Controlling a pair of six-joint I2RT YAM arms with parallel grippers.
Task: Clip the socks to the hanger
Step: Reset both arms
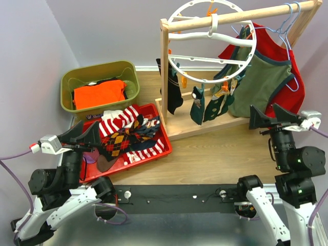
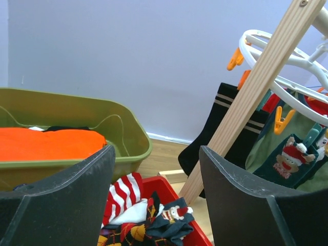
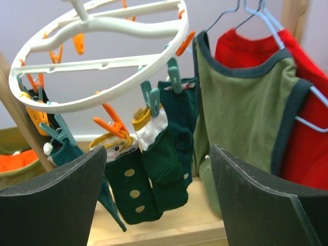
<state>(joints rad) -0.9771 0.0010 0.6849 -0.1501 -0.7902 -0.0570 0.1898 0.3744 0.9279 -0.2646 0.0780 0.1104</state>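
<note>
Your L gripper [image 1: 81, 135] and R gripper [image 1: 270, 117]: jaws spread on both, nothing held. Loose socks [image 1: 134, 134] are heaped in the red tray [image 1: 156, 113], lower ones buried. Hanger [image 1: 225, 37] hangs on the wooden rack [image 1: 266, 11] w/ several socks clipped; ring top cut off at frame edge.

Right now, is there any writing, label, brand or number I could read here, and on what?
None can be read in any view.
The socks clipped to the hanger bear only pictures and dots, no letters.
A purple scrap below the green bin may be a label: too small to read.
</note>
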